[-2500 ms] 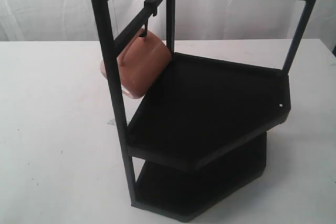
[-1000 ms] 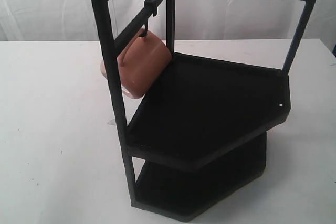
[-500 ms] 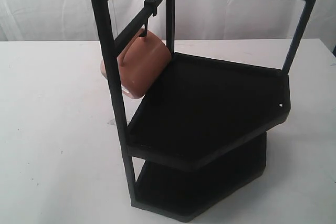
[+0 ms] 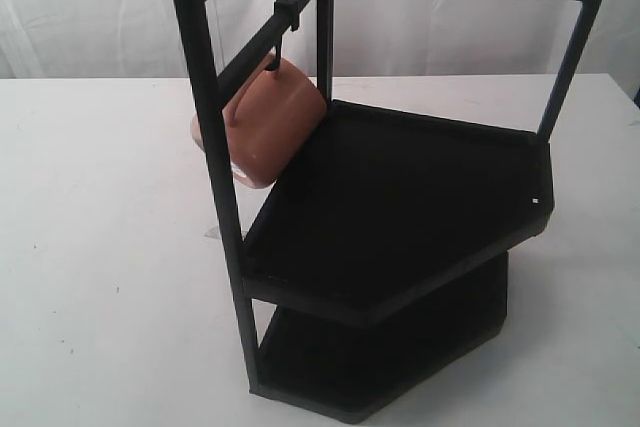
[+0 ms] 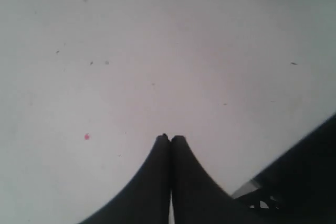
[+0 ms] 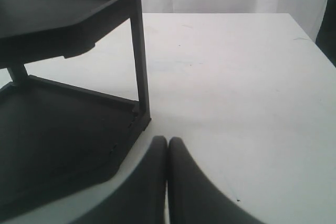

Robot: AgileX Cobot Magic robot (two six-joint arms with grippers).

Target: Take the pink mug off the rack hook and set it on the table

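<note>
Step in hand: the approach, as I judge it; neither tool is near the mug and the lift has not begun.
Tabletop (image 4: 100, 247): wide and white, with bare surface to the left of the rack, which looks the natural place to set the mug down upright.
Rack (image 4: 400, 197): black frame with two shelves; its front-left post (image 4: 215, 137) crosses in front of the mug, so a reach from the left has to come round that post.
Left tool (image 5: 169, 139): over bare tabletop, fingertips pressed together, holding nothing; it is likely the nearer one and must part its fingers before closing on the mug.
Right tool (image 6: 167, 141): low beside the rack's foot, fingertips likewise together and empty; best kept out of the way.
Pink mug (image 4: 270, 122): hangs tilted by its handle at the rack's left side, above the corner of the upper shelf; grip the body firmly, since glazed ceramic can slip.
Rack hook (image 4: 277, 47): thin and short; raise the mug first, then draw the handle off the tip rather than pull it sideways.
Counts: one tabletop, one rack, two shelves, two tools, one mug, one hook.
</note>
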